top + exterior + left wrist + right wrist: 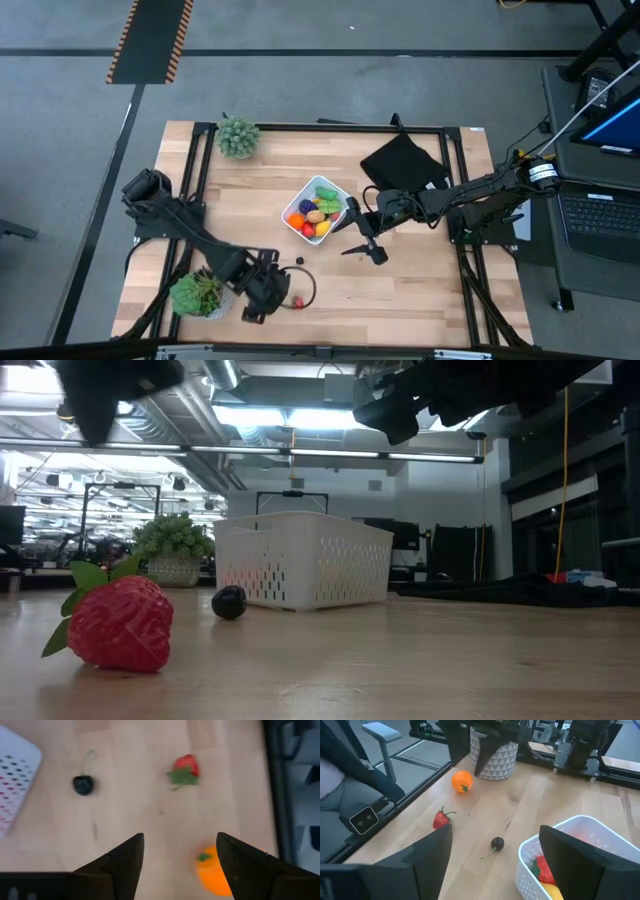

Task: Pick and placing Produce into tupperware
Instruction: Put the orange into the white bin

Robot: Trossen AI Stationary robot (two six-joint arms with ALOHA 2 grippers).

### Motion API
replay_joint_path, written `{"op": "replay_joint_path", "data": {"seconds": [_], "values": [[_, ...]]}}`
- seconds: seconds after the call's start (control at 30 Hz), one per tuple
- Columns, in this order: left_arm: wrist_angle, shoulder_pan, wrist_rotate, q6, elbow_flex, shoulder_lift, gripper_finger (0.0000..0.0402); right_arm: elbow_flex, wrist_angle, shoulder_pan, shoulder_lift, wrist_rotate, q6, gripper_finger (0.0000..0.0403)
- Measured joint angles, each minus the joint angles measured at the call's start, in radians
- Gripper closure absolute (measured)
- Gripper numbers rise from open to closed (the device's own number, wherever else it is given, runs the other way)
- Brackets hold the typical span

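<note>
Strawberry (pixel 185 770), cherry (pixel 83 784) and orange (pixel 214 872) lie outside the white tupperware (pixel 340 192); left gripper (pixel 180 865), open over the orange, should centre before closing, while right gripper (pixel 495 865) waits open beside the tupperware.

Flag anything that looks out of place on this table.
Three produce pieces lie loose on the wood outside the white container: a strawberry, a dark cherry and an orange, near the left gripper, which is open above them. Nothing looks spilled or damaged.
</note>
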Motion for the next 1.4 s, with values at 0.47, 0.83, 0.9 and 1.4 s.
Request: {"op": "replay_joint_path", "data": {"seconds": [0.47, 0.83, 0.9, 1.4], "values": [[0.053, -0.134, -0.016, -0.221, 0.039, 0.064, 0.0170, 0.000, 0.001, 0.000, 0.000, -0.001, 0.076, 0.0103], [-0.173, -0.195, -0.009, -0.078, 0.258, 0.223, 0.0176, 0.001, 0.091, 0.047, 0.064, -0.001, 0.120, 0.0103], [-0.167, -0.199, -0.012, -0.088, 0.259, 0.224, 0.0176, 0.001, 0.127, 0.058, 0.091, -0.001, 0.138, 0.0103], [-0.099, -0.192, -0.017, -0.141, 0.256, 0.224, 0.0176, 0.000, 0.239, 0.089, 0.208, -0.001, 0.183, 0.0103]]}}
